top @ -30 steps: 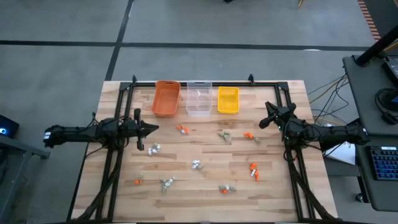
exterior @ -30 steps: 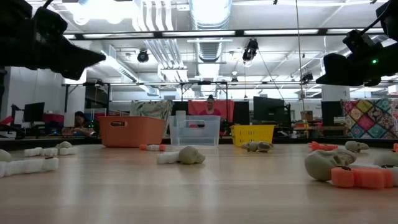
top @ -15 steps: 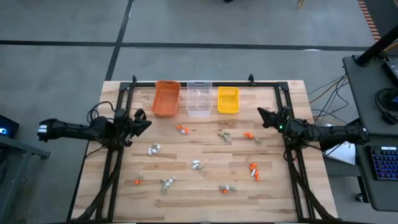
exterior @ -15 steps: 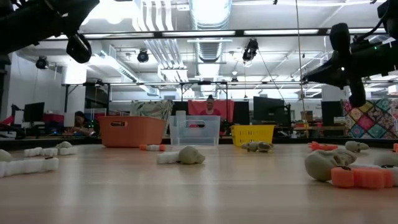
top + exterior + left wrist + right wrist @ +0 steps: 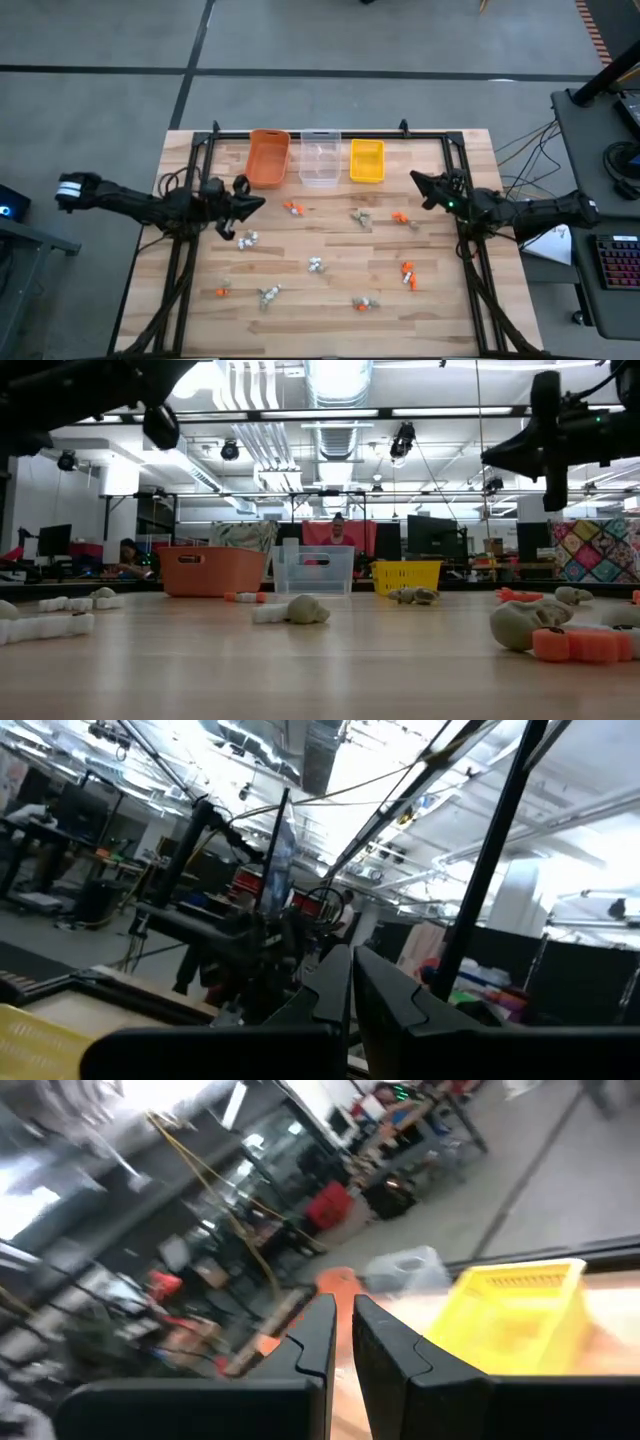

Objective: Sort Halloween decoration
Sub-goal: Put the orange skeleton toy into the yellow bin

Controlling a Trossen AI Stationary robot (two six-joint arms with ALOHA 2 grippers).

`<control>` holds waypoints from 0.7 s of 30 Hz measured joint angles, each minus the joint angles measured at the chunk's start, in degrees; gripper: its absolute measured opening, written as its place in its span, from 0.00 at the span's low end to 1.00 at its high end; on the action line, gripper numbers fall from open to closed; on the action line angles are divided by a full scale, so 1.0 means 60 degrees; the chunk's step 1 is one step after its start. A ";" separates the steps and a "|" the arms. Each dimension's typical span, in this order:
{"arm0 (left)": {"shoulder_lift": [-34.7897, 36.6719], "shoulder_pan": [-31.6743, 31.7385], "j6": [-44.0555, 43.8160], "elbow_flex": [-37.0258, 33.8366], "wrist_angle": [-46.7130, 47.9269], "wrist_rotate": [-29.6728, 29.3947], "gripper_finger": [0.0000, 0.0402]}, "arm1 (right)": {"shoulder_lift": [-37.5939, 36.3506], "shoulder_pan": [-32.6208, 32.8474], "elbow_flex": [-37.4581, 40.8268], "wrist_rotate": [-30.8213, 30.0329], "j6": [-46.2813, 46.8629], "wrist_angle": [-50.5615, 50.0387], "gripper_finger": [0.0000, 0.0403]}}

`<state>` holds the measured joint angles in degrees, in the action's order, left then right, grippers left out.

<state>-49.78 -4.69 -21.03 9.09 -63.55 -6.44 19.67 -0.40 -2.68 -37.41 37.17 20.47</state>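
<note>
Halloween decoration pieces lie scattered on the wooden table: orange ones (image 5: 292,208) (image 5: 407,270), white ones (image 5: 248,239) (image 5: 316,265) and grey-tan ones (image 5: 360,216) (image 5: 268,294). My left gripper (image 5: 258,203) hovers shut over the table's left part, above a white piece, with its fingers (image 5: 330,982) tipped upward. My right gripper (image 5: 415,180) hovers shut over the right part, beyond an orange piece (image 5: 400,217). Its fingers (image 5: 322,1330) point level toward the bins. Neither gripper holds anything.
Three bins stand in a row at the far edge: orange (image 5: 267,157), clear (image 5: 320,157) and yellow (image 5: 367,160). A black frame (image 5: 330,133) runs along the far and side edges. Beyond the table the low view shows a workshop with people seated.
My left gripper has risen and tipped its fingers upward while rolling; it drew back toward the left edge, then came forward again. My right gripper has rolled about its own pointing line and edged a little up. Both have stayed shut. No decoration has moved.
</note>
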 joint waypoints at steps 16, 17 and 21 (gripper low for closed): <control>-0.1917 0.0004 0.0139 0.3099 0.6102 0.0000 0.00 | 0.4465 0.0004 -0.4102 0.0095 0.2455 -0.8625 0.07; -0.2007 0.0004 0.0072 0.3259 0.6412 0.0000 0.00 | 0.4745 0.0004 -0.4398 0.0086 0.2730 -0.9296 0.07; -0.2465 0.0004 0.0065 0.3759 0.6740 0.0000 0.00 | 0.5815 0.0002 -0.5232 0.0090 0.3349 -1.1082 0.07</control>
<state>-64.58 -4.67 -20.64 31.65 -23.11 -6.44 54.56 -0.39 -34.07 -36.87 57.26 -46.03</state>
